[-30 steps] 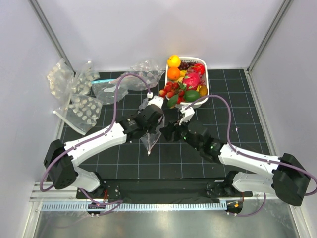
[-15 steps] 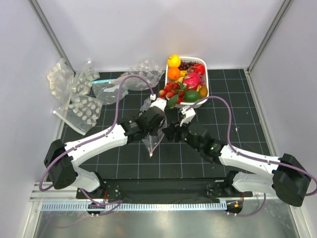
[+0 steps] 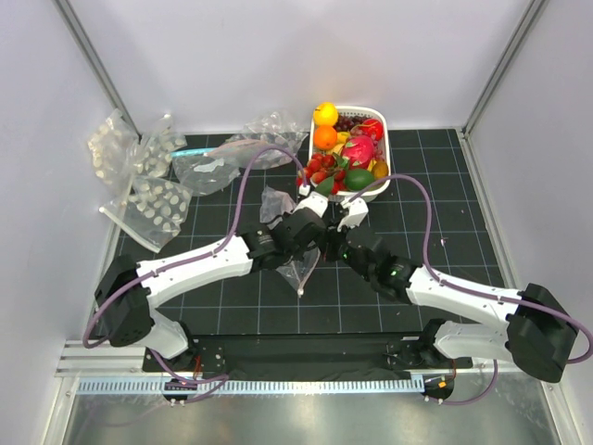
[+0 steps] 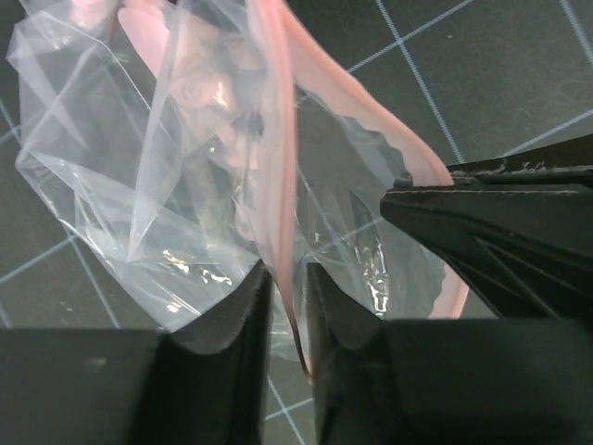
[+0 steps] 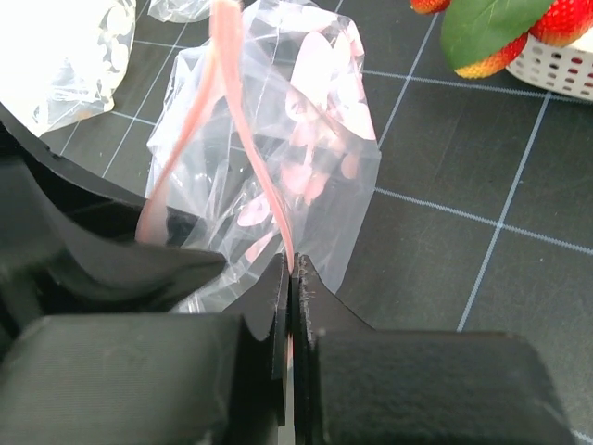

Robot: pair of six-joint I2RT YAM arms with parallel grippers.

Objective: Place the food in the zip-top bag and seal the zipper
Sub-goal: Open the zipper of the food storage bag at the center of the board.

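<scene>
The zip-top bag (image 3: 301, 269), clear with pinkish printed shapes, hangs between my two grippers over the mat's middle. In the left wrist view its pinkish zipper (image 4: 278, 139) runs through the narrow gap of my left gripper (image 4: 288, 283), whose jaws stand slightly apart on either side of the strip. My right gripper (image 5: 292, 269) is shut on the other side of the zipper (image 5: 227, 56), so the mouth bows open. The food lies in and beside the white basket (image 3: 384, 139): strawberries (image 3: 320, 169), a pink dragon fruit (image 3: 359, 148), a green leaf (image 3: 324, 188). I see no food inside the bag.
Orange (image 3: 325, 137) and yellow (image 3: 325, 113) round fruits fill the basket's back. Dotted bags (image 3: 148, 204) and plain clear bags (image 3: 208, 167) lie at the left and back of the mat. White walls close in on both sides.
The left gripper and the bag shifted right. The right jaws closed onto the zipper strip. The left jaws eased apart from shut.
</scene>
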